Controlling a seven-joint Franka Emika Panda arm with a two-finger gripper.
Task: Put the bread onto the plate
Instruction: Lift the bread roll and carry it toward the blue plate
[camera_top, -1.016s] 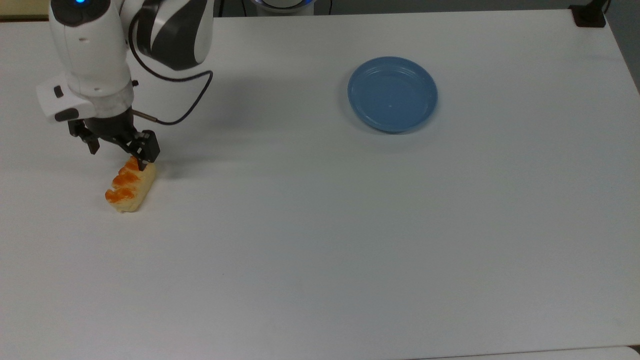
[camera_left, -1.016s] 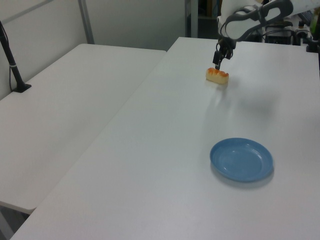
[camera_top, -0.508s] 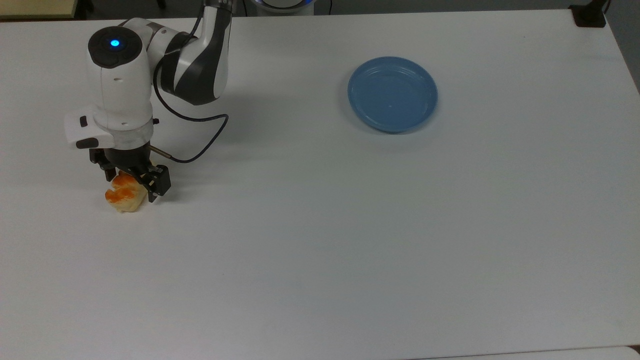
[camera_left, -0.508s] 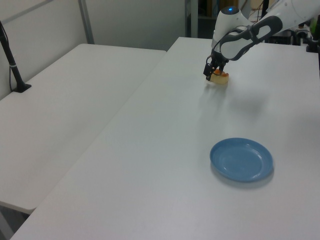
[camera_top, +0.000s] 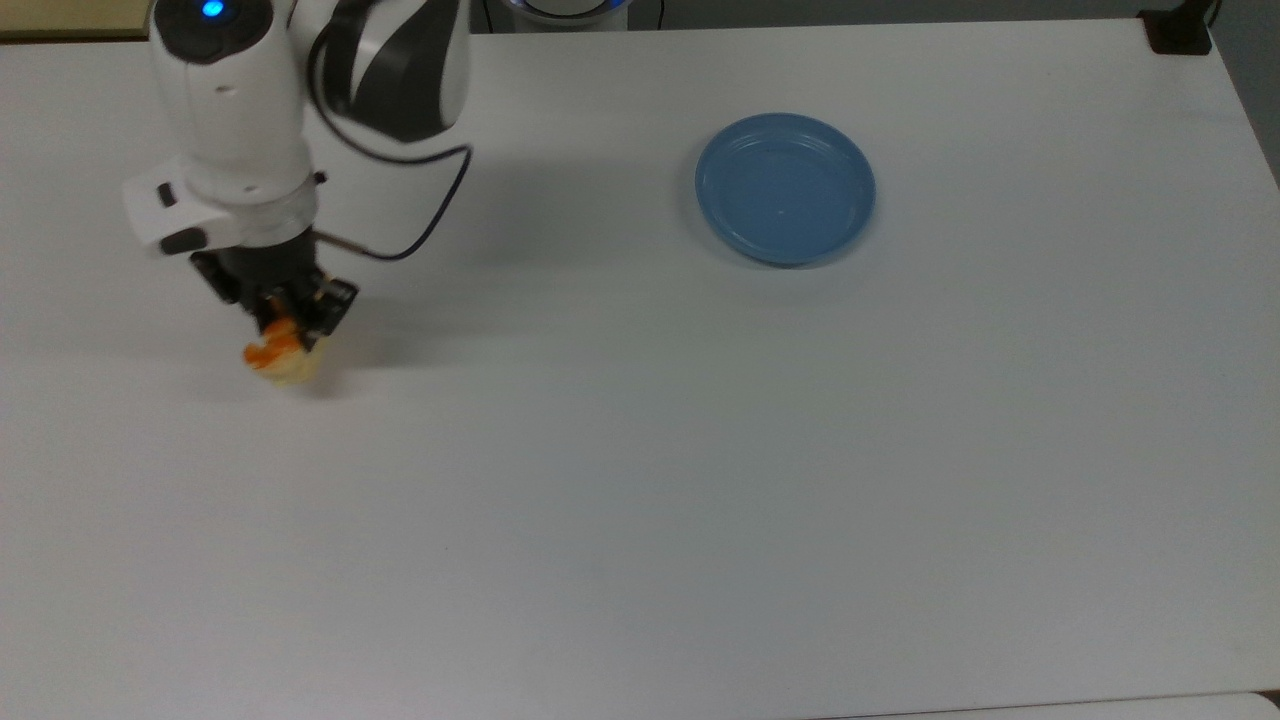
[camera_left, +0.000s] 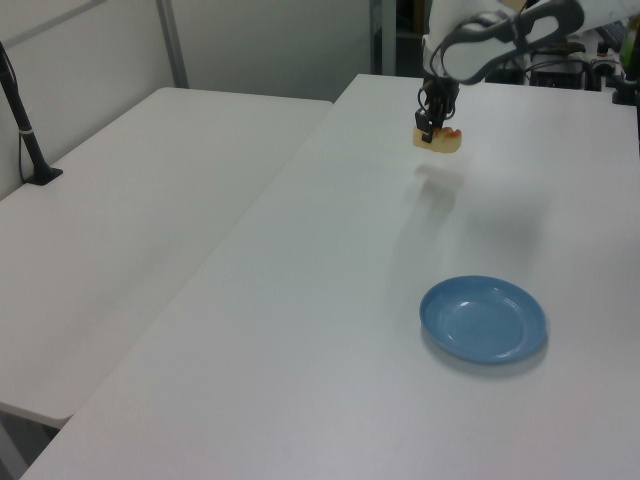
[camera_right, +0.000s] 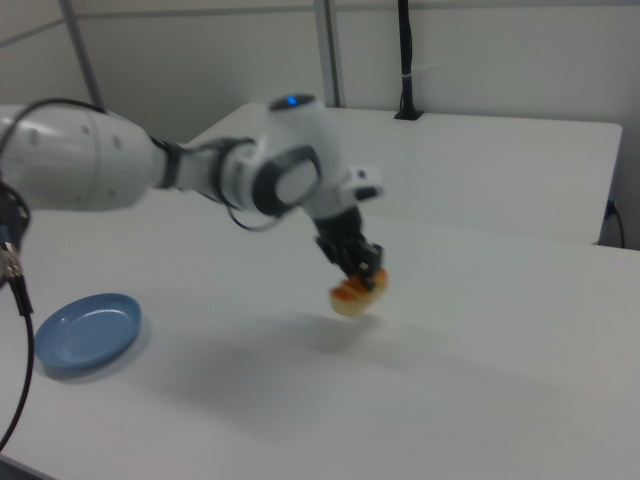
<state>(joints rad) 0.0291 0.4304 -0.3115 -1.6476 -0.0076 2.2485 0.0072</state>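
The bread (camera_top: 280, 358) (camera_left: 441, 139) (camera_right: 356, 294), a small cream loaf with orange-brown glazed bumps, hangs clear of the white table with its shadow beneath it. My gripper (camera_top: 288, 318) (camera_left: 431, 126) (camera_right: 364, 270) is shut on the bread from above, at the top view's left. The light-blue round plate (camera_top: 785, 188) (camera_left: 484, 319) (camera_right: 86, 332) sits bare on the table, far off at the top view's upper right.
The white table (camera_top: 640, 480) stretches between the bread and the plate. A second white table (camera_left: 120, 220) adjoins it at the left view's left. A black clamp post (camera_left: 22, 115) stands on that table's edge, and another black mount (camera_top: 1180, 30) sits at the top view's far right corner.
The gripper came down over the bread, closed on it and raised it off the table. The plate has not moved.
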